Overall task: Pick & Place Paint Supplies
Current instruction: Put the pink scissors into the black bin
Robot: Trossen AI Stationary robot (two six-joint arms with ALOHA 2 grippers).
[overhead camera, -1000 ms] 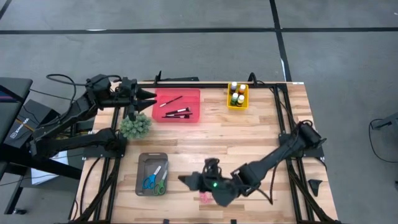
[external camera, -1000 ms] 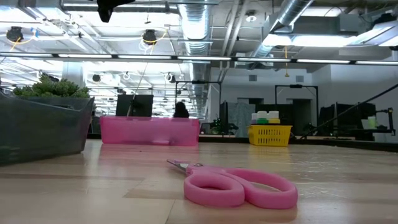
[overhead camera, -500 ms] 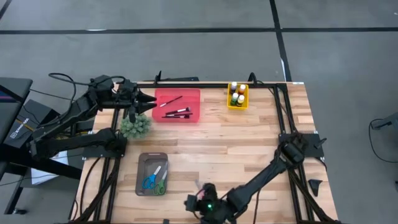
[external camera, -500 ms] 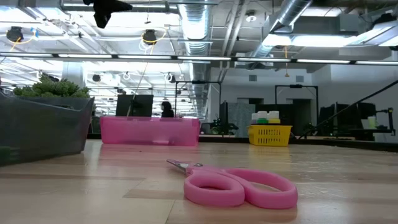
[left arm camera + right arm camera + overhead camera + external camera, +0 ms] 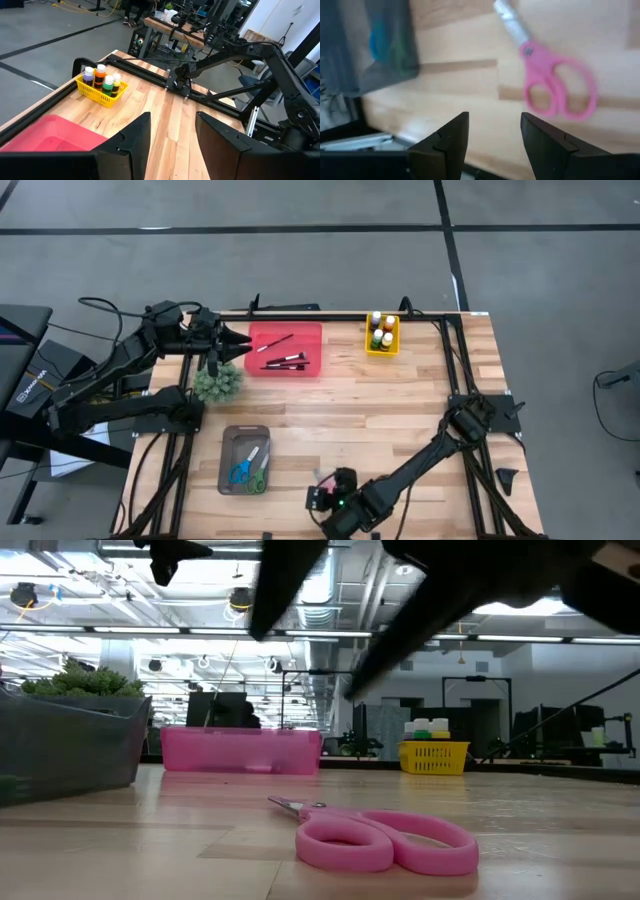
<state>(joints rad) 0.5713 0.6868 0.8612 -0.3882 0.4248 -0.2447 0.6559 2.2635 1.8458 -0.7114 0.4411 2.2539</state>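
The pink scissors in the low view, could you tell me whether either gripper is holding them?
No, the pink scissors lie flat on the wooden table, untouched by any gripper.

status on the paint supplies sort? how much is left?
Looks mostly done: brushes lie in the pink tray, paint bottles stand in the yellow basket, and blue and green scissors sit in the grey bin. Nothing is in hand: the left gripper is open over the pink tray, the right gripper open by the pink scissors, loose on the table, probably next.
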